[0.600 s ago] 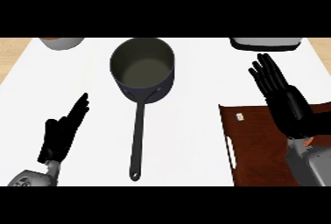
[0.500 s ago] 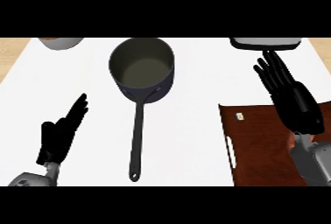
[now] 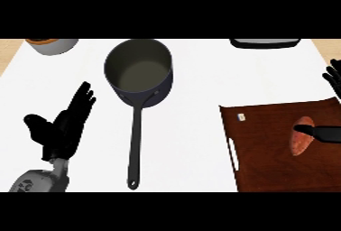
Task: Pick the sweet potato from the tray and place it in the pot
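Note:
An orange sweet potato (image 3: 301,140) lies on the brown tray (image 3: 266,158) at the right. My right hand (image 3: 326,133) shows only at the right edge. Its thumb reaches across the sweet potato's upper end and its fingers (image 3: 334,76) stand straight above the tray's far corner, so the hand is open. The dark pot (image 3: 143,95) stands empty at the centre back, with its long handle (image 3: 135,144) pointing toward me. At the lower left my left hand (image 3: 63,126) rests open, fingers up, apart from the pot.
A pale bowl (image 3: 52,45) with something orange inside sits at the back left corner. A dark flat object (image 3: 264,43) lies at the back right. The tray has a slot handle (image 3: 232,153) on its left side.
My right hand has shifted right, toward the view's edge, uncovering the sweet potato on the tray. The left hand has moved a little forward and spread its thumb to the left; the pot has stayed where it was.

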